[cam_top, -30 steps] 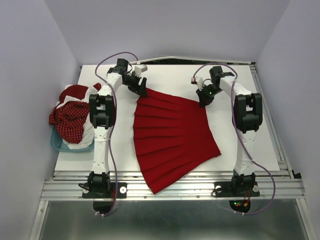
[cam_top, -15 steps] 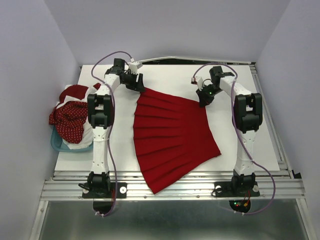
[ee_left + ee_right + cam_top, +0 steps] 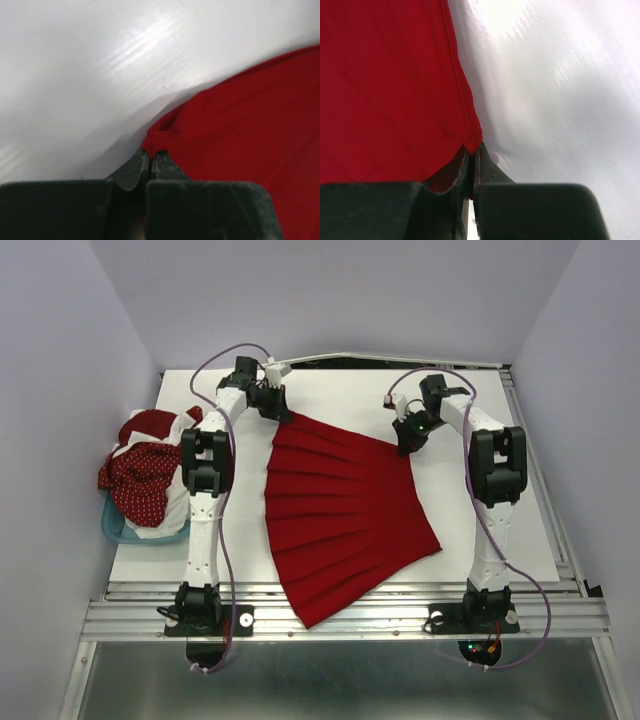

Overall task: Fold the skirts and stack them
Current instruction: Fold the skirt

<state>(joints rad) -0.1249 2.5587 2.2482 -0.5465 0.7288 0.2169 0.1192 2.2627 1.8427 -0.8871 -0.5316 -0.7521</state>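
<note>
The plain bright red pleated cloth skirt [image 3: 345,515] lies flat on the white worktop [image 3: 500,510], waistband along the right side, a side edge across the far side between the two arms, pleats running toward the hem on the left, so a fold likely carries the far side edge nearward. The jaws of the left arm [image 3: 205,475] are pinched together on the hem's far corner, those of the right arm [image 3: 495,470] on the waistband's far corner (red cloth is nipped between both sets of tips).

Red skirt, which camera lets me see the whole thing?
The top camera. It shows the whole red skirt spread out on the table, pleats and hem too. Each wrist camera shows only one corner, pinched between the left fingers or the right fingers.
</note>
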